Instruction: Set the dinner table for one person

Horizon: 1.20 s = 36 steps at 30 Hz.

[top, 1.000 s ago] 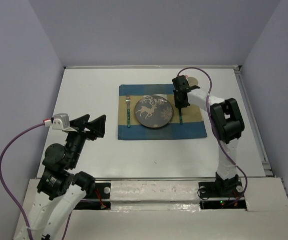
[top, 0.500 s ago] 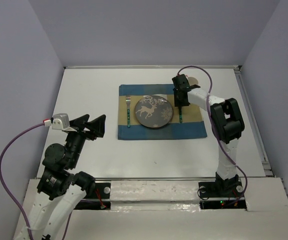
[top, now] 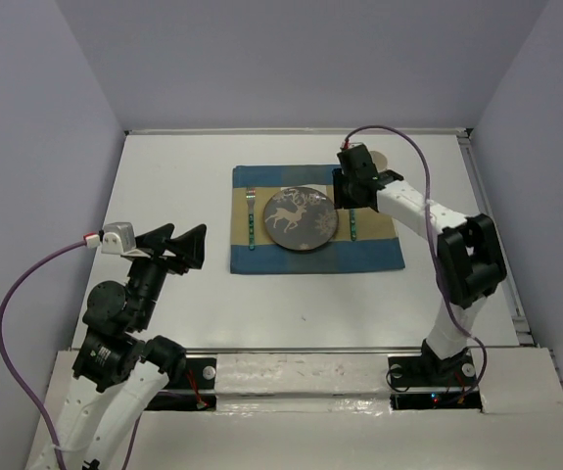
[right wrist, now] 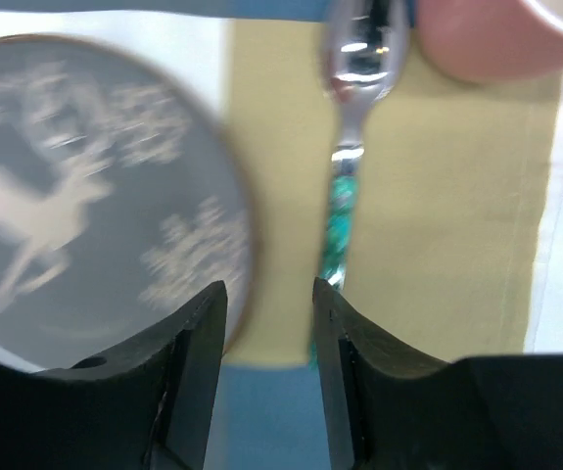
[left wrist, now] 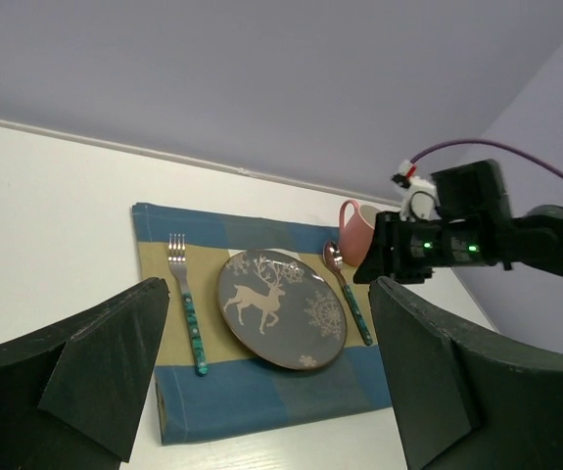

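Top external view: dinner table (top: 164, 176), white, bearing a checked placemat (top: 379, 257) with a reindeer plate (top: 301, 217) at its centre. Fork (top: 250, 217) lies left of the plate, spoon (top: 354, 227) right of the plate, pink mug (top: 380, 160) behind and right of the plate. Right gripper (top: 352, 199) hangs low over the spoon, just beside the plate's right rim. Hazard, as judged: a skewed lift-off or sideways drift could drag the spoon out of line, clip the plate rim, or bump the mug close behind. Left gripper (top: 176, 238) sits well left of the plate, spread wide, empty. Left wrist view: its two fingers (left wrist: 105, 362) frame the whole setting from afar, touching nothing; the plate lies flat, cutlery roughly parallel on either side. Right wrist view: jaws parted only narrowly, nothing between them; the spoon handle runs just right of the plate and ends at the right finger (right wrist: 345, 362), contact not determinable.
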Each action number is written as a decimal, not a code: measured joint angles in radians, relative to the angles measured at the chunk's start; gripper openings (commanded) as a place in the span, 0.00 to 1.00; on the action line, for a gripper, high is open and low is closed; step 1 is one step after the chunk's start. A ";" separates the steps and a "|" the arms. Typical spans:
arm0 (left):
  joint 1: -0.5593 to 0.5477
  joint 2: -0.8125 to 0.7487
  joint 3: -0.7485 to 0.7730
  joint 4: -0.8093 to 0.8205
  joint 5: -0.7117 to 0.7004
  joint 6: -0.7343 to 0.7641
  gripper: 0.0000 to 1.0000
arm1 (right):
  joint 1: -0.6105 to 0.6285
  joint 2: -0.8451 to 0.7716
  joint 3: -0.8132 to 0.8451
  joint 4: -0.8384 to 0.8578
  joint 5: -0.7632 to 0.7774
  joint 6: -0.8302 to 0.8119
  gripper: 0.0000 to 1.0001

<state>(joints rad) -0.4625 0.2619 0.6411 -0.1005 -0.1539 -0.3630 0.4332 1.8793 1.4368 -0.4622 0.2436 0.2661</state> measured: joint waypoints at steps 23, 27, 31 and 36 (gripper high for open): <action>0.046 -0.016 -0.012 0.064 0.098 0.014 0.99 | 0.110 -1.439 -0.674 0.341 -0.145 0.025 1.00; 0.046 -0.031 -0.010 0.087 0.111 0.022 0.99 | 0.110 -1.598 -0.694 0.346 -0.036 0.026 1.00; 0.046 -0.029 0.013 0.090 0.121 0.043 0.99 | 0.110 -1.650 -0.711 0.359 0.040 0.032 1.00; 0.046 -0.027 0.027 0.109 0.128 0.057 0.99 | 0.110 -1.582 -0.730 0.357 0.049 0.051 1.00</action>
<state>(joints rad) -0.4168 0.2348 0.6678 0.0090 -0.0261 -0.3061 0.5430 0.2974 0.7071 -0.1051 0.2928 0.3172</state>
